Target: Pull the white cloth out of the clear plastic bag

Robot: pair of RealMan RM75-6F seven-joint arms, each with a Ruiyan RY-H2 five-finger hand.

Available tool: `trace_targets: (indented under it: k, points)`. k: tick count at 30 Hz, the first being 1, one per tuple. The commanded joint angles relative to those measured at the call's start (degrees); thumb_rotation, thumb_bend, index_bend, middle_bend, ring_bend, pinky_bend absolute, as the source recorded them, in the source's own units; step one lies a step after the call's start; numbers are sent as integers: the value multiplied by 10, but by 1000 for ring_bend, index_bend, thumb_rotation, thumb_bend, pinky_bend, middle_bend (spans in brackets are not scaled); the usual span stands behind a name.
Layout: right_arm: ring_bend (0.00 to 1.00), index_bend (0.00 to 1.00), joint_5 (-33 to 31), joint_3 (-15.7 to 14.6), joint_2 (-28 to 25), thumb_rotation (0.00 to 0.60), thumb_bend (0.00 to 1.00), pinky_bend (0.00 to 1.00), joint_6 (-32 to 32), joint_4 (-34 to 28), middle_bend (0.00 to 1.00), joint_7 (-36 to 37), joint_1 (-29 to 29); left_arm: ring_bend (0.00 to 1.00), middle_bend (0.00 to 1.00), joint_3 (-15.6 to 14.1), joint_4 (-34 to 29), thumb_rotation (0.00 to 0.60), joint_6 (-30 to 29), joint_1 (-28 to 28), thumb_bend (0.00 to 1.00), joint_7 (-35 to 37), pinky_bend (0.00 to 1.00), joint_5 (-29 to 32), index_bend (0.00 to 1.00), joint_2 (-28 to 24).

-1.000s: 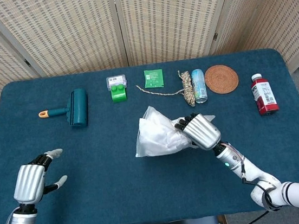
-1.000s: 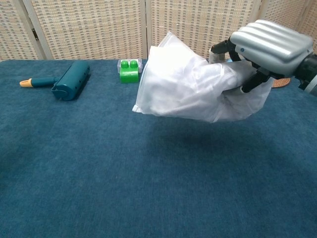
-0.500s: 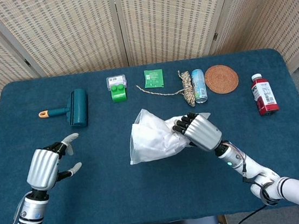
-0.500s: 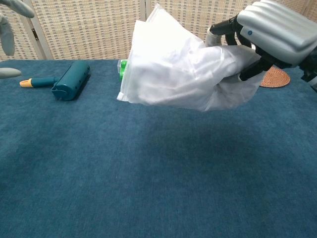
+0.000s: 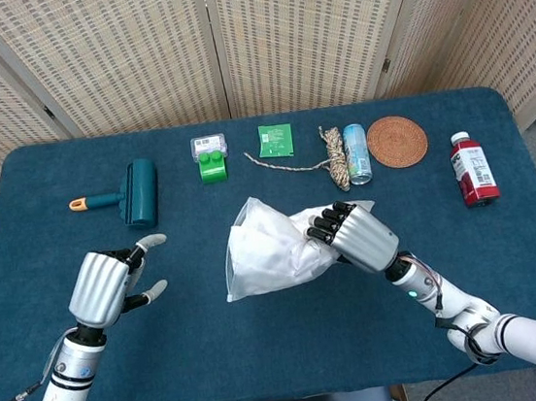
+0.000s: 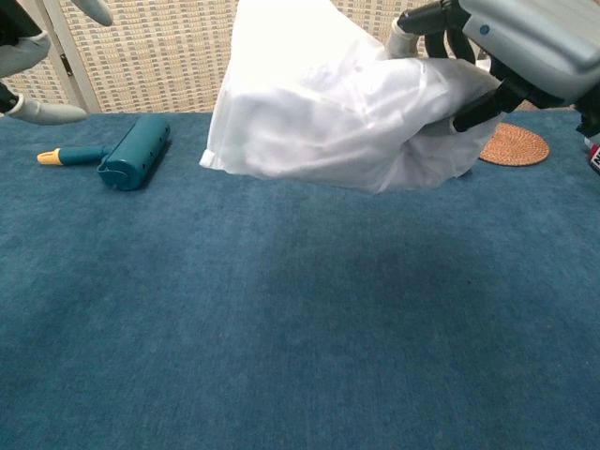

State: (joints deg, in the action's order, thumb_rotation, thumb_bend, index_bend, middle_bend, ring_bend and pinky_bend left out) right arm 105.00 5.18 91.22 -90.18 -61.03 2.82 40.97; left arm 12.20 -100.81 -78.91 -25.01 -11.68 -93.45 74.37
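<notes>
The clear plastic bag (image 5: 266, 250) with the white cloth (image 5: 277, 254) inside hangs above the table centre, its mouth pointing left. My right hand (image 5: 356, 237) grips the bag's right end, with its fingers (image 5: 327, 222) curled over the plastic. In the chest view the bag (image 6: 328, 103) fills the upper middle and the right hand (image 6: 520, 47) sits at the top right. My left hand (image 5: 107, 284) hovers to the left of the bag, fingers apart and holding nothing; the chest view shows only its fingers (image 6: 42, 112) at the top left corner.
Along the far side stand a teal lint roller (image 5: 135, 192), a green block (image 5: 212, 163), a green packet (image 5: 275, 140), a rope bundle (image 5: 334, 156), a can (image 5: 356, 153), a woven coaster (image 5: 397, 141) and a red bottle (image 5: 472, 168).
The right hand has lifted the bag. The left hand has risen and moved right toward the bag, still holding nothing.
</notes>
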Motion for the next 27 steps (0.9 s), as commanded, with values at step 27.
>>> trace_targets:
  k: [27]
  points:
    - [626, 555, 16, 15, 35, 600, 646, 713, -39, 52, 664, 14, 31, 834, 974, 9, -41, 600, -8, -34, 53, 15, 943, -13, 289, -16]
